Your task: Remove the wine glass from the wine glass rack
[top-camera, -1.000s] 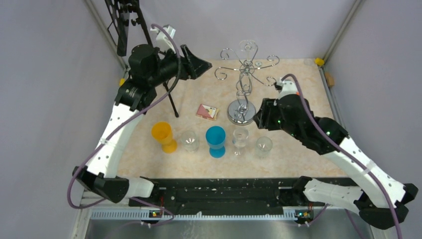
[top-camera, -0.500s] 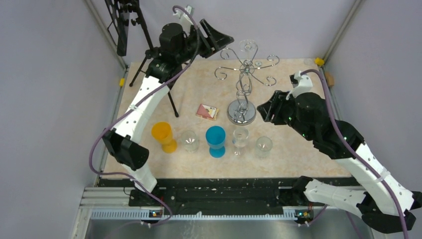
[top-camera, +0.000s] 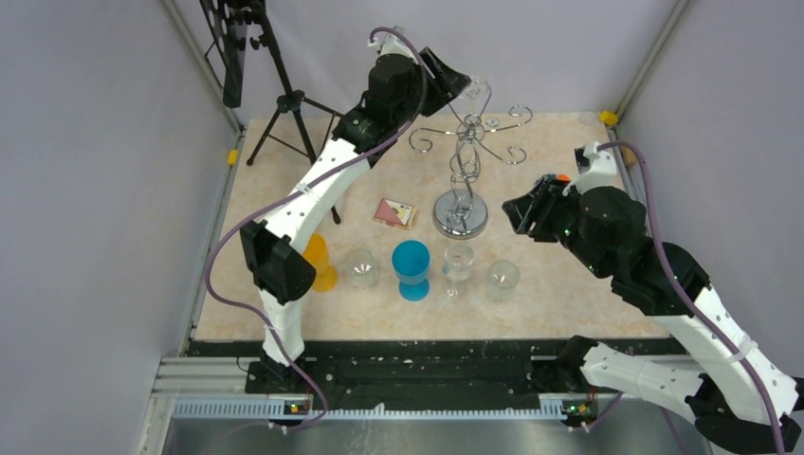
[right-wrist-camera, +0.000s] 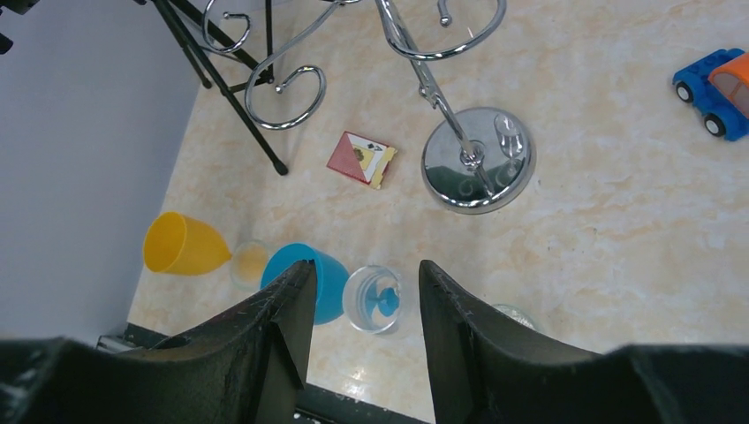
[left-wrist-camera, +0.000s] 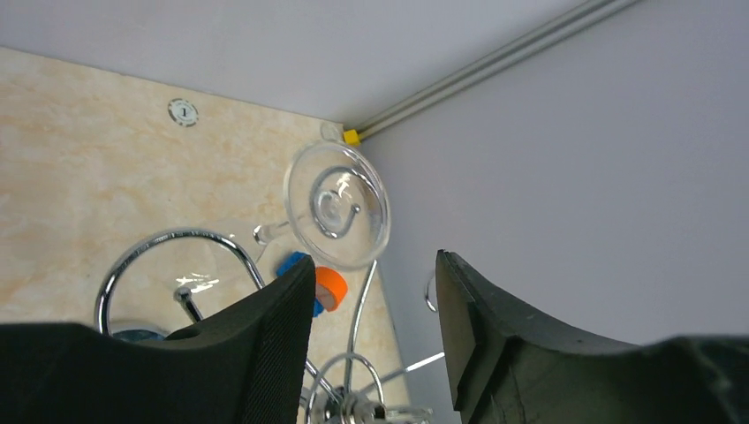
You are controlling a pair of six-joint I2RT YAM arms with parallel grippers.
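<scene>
The left arm has swung away from the black tripod (top-camera: 284, 102) in the far left corner and now reaches over the top of the wine glass rack (top-camera: 462, 212). The right arm has moved only slightly and is still beside the rack's disc base. The left gripper (top-camera: 455, 83) hangs with its jaws spread, just beside the wine glass (top-camera: 473, 91), which hangs from a scroll arm at the crown of the chrome rack. Seen from the left wrist, the glass's round foot shows just ahead of the fingers (left-wrist-camera: 265, 336), not between them.

Along the near side of the surface (top-camera: 559, 308) stand an orange goblet (top-camera: 320, 267), half hidden behind the left arm, then a clear tumbler (top-camera: 360, 268), a blue goblet (top-camera: 411, 268), a clear stemmed glass (top-camera: 458, 264) and a second tumbler (top-camera: 502, 279). A small red-and-cream card (top-camera: 393, 212) lies just left of the rack's base.

On the right, the right gripper (top-camera: 520, 212) hovers near that base, jaws apart and holding nothing. A blue-and-orange toy car (right-wrist-camera: 714, 88) sits on the surface farther to the right.
</scene>
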